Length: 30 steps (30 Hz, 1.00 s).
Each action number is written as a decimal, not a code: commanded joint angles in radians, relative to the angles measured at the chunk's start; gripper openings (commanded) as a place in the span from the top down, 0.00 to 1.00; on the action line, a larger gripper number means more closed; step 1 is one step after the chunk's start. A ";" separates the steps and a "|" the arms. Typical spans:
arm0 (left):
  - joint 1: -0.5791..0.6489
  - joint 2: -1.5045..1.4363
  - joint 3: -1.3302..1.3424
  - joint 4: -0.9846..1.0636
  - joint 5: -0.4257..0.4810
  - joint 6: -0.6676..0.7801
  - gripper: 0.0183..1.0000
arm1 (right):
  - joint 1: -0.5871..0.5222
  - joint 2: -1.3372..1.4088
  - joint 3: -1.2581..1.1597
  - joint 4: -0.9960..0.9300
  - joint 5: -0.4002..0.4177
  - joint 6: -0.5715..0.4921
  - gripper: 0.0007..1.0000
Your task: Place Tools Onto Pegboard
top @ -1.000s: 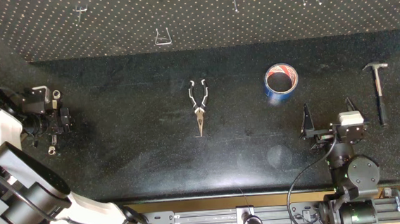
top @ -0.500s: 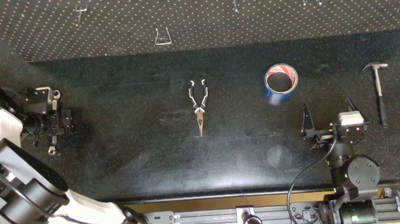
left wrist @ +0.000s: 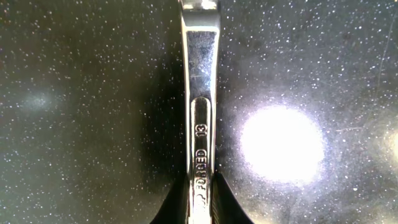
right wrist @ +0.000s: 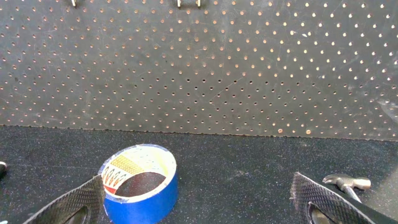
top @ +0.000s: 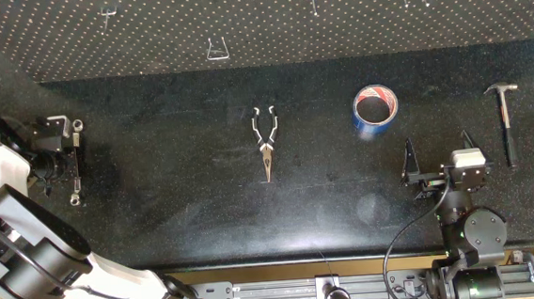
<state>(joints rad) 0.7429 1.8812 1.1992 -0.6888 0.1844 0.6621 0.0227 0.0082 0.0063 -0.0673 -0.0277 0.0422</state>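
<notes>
Here, your left fingers (left wrist: pixel 177 210) are pinched in on the shaft of the wrench (left wrist: pixel 202 93), one dark tip on each side of the bright metal, so the left gripper (left wrist: pixel 201 196) is gripping it. The rest of the shaft runs straight out from between the tips over the speckled black desk (left wrist: pixel 81 112). You cannot tell from the wrist view whether it rests on the surface.

From above, the left gripper (top: pixel 61 164) and the wrench (top: pixel 76 161) sit well away from the pliers (top: pixel 265 140), out on the left arm's side. The wrench runs roughly parallel to the pliers.

Your right gripper (top: pixel 439 161) is on the other side of the pliers and a little nearer the arm bases. Its fingers (right wrist: pixel 71 202) are spread wide apart.

Just beyond them stands the blue roll of tape (right wrist: pixel 140 180), seen from above (top: pixel 375 109) beside the pliers on the right arm's side. The hammer (top: pixel 505 123) lies farther from the pliers than the tape, its head toward the pegboard (top: pixel 258 18).

The pegboard rises behind the pliers, carrying metal hooks (top: pixel 218 49).
</notes>
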 commanded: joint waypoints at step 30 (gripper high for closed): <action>-0.571 -0.777 -0.618 0.867 0.038 -0.370 0.99 | 0.004 -0.007 -0.002 -0.006 -0.009 -0.014 0.02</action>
<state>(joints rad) 0.2417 1.1179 0.5552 0.1387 0.2218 0.3477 0.0227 0.0082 0.0067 -0.0673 -0.0280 0.0418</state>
